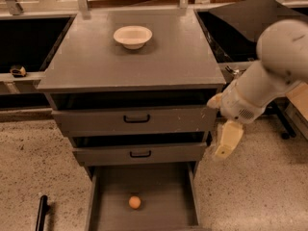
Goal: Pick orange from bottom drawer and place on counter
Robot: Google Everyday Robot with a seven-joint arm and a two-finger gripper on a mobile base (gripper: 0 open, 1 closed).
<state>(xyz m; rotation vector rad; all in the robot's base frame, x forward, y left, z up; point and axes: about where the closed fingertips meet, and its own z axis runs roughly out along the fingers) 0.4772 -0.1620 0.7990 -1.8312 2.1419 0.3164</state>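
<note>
The orange (pixel 134 202) lies on the floor of the bottom drawer (pixel 163 191), which is pulled open at the foot of the grey cabinet. The two upper drawers with black handles are slightly open. The counter (pixel 159 64) is the cabinet's flat grey top. My gripper (pixel 225 142) hangs from the white arm (pixel 269 76) at the cabinet's right side, level with the middle drawer. It is above and to the right of the orange and apart from it, with nothing seen in it.
A cream bowl (pixel 133 35) stands at the back of the counter. Black bins flank the cabinet, with a tilted black tray (pixel 245 20) at the right. A black bar (pixel 41 212) lies on the speckled floor at lower left.
</note>
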